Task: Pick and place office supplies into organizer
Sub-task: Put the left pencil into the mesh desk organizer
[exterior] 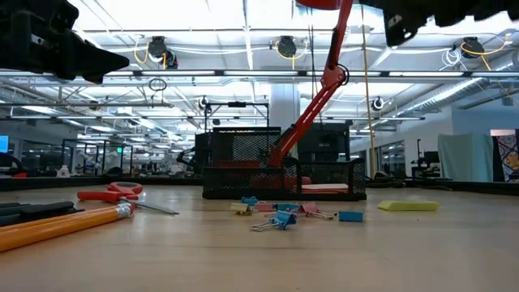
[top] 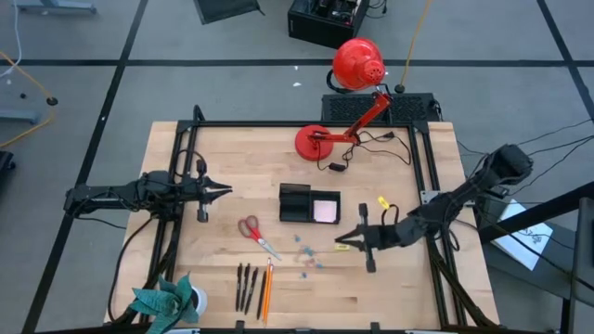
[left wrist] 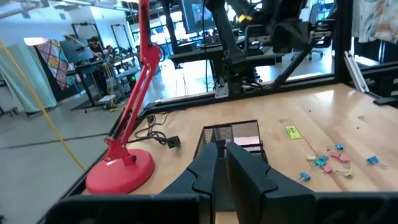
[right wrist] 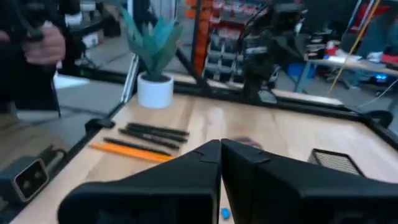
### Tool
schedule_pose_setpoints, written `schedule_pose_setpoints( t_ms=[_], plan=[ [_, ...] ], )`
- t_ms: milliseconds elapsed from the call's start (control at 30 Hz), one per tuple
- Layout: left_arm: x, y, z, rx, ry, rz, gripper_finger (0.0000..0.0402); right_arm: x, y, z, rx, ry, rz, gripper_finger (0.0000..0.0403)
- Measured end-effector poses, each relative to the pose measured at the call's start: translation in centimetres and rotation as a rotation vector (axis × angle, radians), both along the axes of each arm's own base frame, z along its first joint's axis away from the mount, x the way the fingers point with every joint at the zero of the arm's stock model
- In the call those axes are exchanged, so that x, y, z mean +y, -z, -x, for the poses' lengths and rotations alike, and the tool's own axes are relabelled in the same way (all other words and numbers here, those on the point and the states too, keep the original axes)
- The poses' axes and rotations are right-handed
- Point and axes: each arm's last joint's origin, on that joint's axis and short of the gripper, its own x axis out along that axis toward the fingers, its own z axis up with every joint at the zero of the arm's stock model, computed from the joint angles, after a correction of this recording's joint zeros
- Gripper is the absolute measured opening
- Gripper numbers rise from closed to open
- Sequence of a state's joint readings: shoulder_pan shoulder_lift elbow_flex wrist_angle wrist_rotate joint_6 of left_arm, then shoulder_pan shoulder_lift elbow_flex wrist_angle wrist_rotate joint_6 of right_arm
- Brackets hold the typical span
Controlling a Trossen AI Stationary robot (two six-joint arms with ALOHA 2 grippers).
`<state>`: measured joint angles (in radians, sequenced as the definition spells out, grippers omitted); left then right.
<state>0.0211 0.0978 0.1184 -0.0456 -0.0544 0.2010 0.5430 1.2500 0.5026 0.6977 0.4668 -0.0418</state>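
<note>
1. Organizer point(top: 297, 203): black mesh tray at table centre, just in front of the red lamp base point(top: 313, 142); pale pink notepad point(top: 326, 211) already sits in its right compartment, left compartment looks empty
2. Scissors point(top: 255, 234): lie flat left-front of the organizer, red handles toward it, blades pointing to the front edge. Judged stiff, moderate wt, thin & low on the wood; best grip across the handle loops or the pivot, not the slick blades
3. Pens point(top: 245, 286) & two orange pencils point(top: 267, 289): side by side near the front edge, nearly touching. Judged light, rigid, round, prone to roll; take one at mid-length, jaws across the barrel. Close spacing risks nudging a neighbour
4. Binder clips point(top: 307, 252): small blue/pink scatter between scissors & right arm, front of the organizer; a yellow bit point(top: 382, 202) lies right of the tray. Judged v. light, springy, easily flicked; pinch top-down on the body
5. Right gripper point(top: 342, 238): hovers just right of the clips, above the table, fingers closed together, holding nothing
6. Left gripper point(top: 225, 191): waits well left of the organizer, fingers nearly together w/ a narrow gap, empty
7. Plant point(top: 167, 301) at front-left corner, clear of the work
</note>
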Motion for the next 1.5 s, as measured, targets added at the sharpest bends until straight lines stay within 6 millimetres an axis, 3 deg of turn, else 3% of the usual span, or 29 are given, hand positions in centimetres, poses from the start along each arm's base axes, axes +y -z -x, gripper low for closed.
schedule_pose_setpoints(
  t_ms=[200,367,667,1033,1500],
  plan=[
    [0.0,-0.3,0.0,-0.030,0.000,-0.006,0.0042,-1.7,1.8,1.4,-0.073,-0.149,0.003,0.0001],
    [0.0,-0.4,0.0,-0.040,0.000,-0.045,0.0042,-5.3,2.5,1.9,-0.113,-0.152,-0.074,0.0000],
    [0.0,-0.7,0.0,-0.059,-0.002,-0.192,0.0042,-9.3,2.0,3.1,-0.154,-0.177,-0.085,0.0000],
    [0.1,-0.7,0.0,-0.066,-0.029,-0.082,0.0042,-9.9,2.9,6.2,-0.259,-0.152,-0.053,0.0000],
    [0.3,0.4,0.1,0.035,-0.106,0.044,0.0042,-10.0,3.3,6.3,-0.233,-0.150,-0.059,0.0000]
  ],
)
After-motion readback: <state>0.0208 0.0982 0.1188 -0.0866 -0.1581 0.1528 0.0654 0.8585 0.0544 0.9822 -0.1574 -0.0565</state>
